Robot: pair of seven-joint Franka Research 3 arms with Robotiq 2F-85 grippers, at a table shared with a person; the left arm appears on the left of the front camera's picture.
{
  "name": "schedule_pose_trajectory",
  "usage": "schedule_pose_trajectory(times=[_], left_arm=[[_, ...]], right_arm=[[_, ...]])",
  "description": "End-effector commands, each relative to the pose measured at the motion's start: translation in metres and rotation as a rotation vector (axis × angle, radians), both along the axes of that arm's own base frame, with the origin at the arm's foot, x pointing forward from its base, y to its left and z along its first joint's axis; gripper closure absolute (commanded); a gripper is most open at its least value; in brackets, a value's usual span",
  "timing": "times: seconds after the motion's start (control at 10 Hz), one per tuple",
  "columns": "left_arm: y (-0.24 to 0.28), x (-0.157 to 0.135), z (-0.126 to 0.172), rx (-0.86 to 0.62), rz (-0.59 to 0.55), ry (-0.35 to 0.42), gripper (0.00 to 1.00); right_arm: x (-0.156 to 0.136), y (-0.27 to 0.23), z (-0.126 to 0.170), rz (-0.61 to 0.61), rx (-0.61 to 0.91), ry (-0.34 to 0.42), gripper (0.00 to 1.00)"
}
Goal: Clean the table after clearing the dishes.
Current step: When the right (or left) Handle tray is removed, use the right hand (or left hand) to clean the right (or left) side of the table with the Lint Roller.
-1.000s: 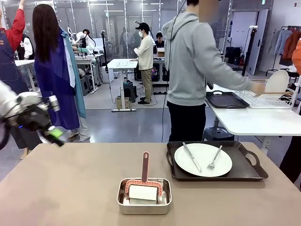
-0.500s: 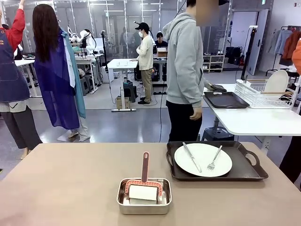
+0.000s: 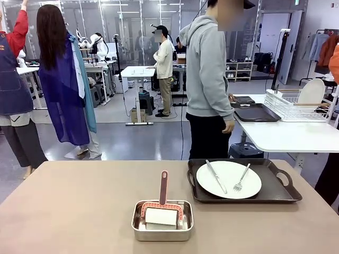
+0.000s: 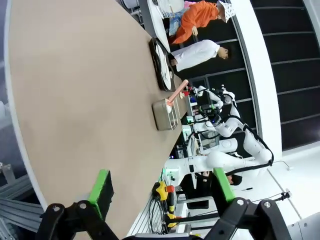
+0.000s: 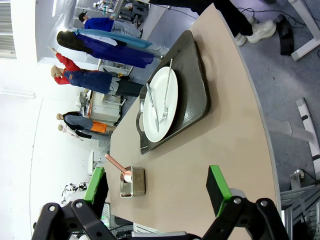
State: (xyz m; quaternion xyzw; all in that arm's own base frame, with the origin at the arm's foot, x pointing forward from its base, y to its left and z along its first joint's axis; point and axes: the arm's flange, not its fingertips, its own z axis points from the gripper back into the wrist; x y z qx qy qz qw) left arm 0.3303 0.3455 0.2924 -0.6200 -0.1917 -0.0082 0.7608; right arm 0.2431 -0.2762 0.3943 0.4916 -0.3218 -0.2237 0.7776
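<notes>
Busy lab, taupe table [image 3: 79,211] with tray [image 3: 274,186] and pan [image 3: 161,233]; left gripper [image 4: 161,186], right gripper [image 5: 157,187] jaws apart.

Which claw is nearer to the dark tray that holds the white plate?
Right. The right claw has the tray close ahead of it. The left claw is at the other end of the table, with the steel pan between it and the tray.
</notes>
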Motion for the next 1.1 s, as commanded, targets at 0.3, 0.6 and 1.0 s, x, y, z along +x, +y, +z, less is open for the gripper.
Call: schedule_pose_trajectory(times=[0.3, 0.6, 1.0], left_arm=[[-0.0117, 0.0032, -0.0048, -0.013, -0.02, 0.014, 0.0], [-0.0117, 0.0032, -0.0048, -0.013, -0.02, 0.014, 0.0], [-0.0117, 0.0032, -0.0048, -0.013, -0.02, 0.014, 0.0]], right_arm=[[-0.0015, 0.0, 0.0018, 0.001, 0.003, -0.012, 0.0], [-0.0015, 0.0, 0.0018, 0.001, 0.003, -0.012, 0.0], [-0.0015, 0.0, 0.0018, 0.001, 0.003, -0.012, 0.0]])
